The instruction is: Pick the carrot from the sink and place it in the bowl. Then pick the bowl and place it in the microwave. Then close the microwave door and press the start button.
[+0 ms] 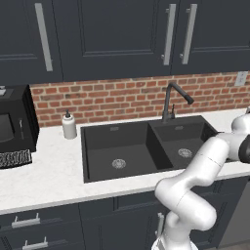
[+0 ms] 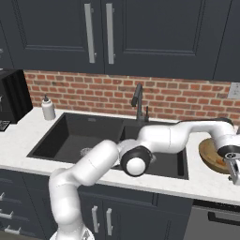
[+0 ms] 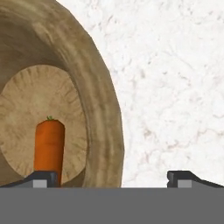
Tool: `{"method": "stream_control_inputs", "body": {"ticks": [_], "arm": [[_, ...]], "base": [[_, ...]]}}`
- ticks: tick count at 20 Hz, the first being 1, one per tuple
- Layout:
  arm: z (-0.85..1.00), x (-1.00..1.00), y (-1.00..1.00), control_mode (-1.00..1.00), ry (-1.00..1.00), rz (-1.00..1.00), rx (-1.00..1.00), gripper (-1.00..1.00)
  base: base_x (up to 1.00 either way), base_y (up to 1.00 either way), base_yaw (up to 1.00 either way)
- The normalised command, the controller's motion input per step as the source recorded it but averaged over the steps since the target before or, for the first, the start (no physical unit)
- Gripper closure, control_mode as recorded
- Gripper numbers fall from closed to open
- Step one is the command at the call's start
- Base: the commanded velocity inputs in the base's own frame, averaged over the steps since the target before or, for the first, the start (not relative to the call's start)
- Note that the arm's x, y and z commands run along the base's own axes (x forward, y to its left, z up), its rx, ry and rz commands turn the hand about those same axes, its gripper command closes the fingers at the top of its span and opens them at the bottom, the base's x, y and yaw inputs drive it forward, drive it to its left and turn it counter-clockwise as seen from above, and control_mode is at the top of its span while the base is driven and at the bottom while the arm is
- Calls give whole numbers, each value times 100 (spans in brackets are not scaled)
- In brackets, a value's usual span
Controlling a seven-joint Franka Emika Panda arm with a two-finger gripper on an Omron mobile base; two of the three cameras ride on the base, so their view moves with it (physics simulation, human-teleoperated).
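Your pincer (image 3: 112, 179) is standing wide open, straddling the bowl's (image 3: 103, 109) rim; the carrot (image 3: 49, 146) is lying inside, on the wooden bottom.

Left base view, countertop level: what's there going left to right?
Black box appliance → soap bottle → left sink basin → faucet → right sink basin → wall outlet.
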Motion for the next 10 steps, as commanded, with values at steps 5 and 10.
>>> {"method": "stream_control_inputs", "body": {"ticks": [5, 10], "arm": [[-3, 34, -15, -100, -1, 0, 1, -100], [-24, 17, -9, -100, 0, 0, 3, -100]], "base": [[0, 0, 0], [0, 0, 0]]}}
